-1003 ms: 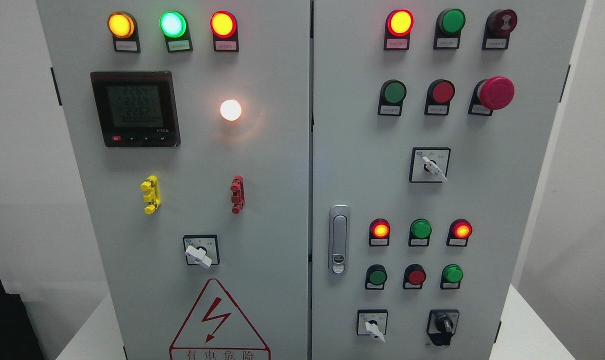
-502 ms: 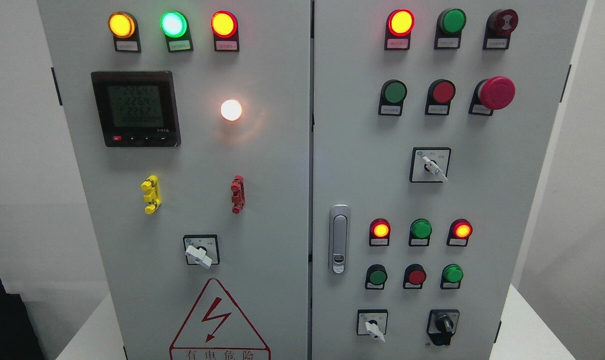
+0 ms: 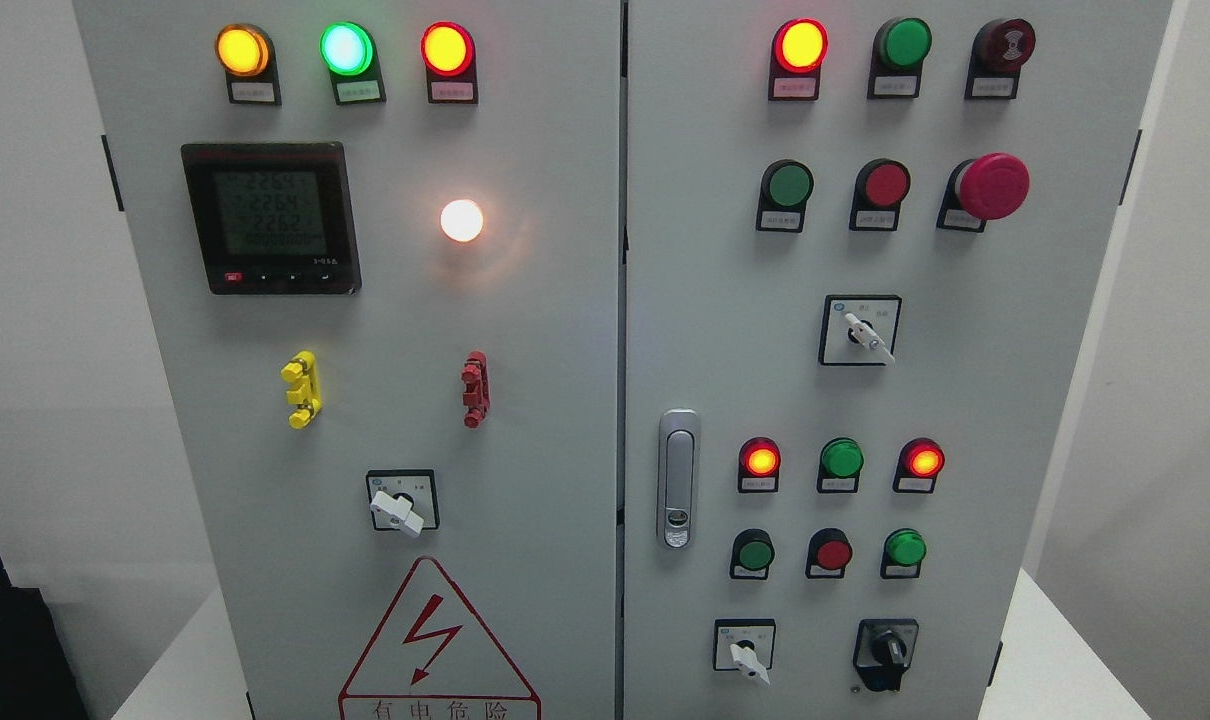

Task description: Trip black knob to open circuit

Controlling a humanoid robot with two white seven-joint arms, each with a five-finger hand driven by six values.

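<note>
The black knob (image 3: 886,652) is a small rotary selector at the bottom right of the grey cabinet's right door (image 3: 725,330). Its handle stands roughly upright, with the lower end slightly left. A white selector switch (image 3: 746,652) sits to its left. Neither of my hands shows in the head view.
The right door carries lit red lamps (image 3: 800,45), green and red buttons, a red mushroom stop button (image 3: 991,186), a white switch (image 3: 865,333) and a metal latch (image 3: 678,478). The left door holds a meter (image 3: 270,217), lamps, yellow and red clips, a white switch (image 3: 398,507) and a warning triangle.
</note>
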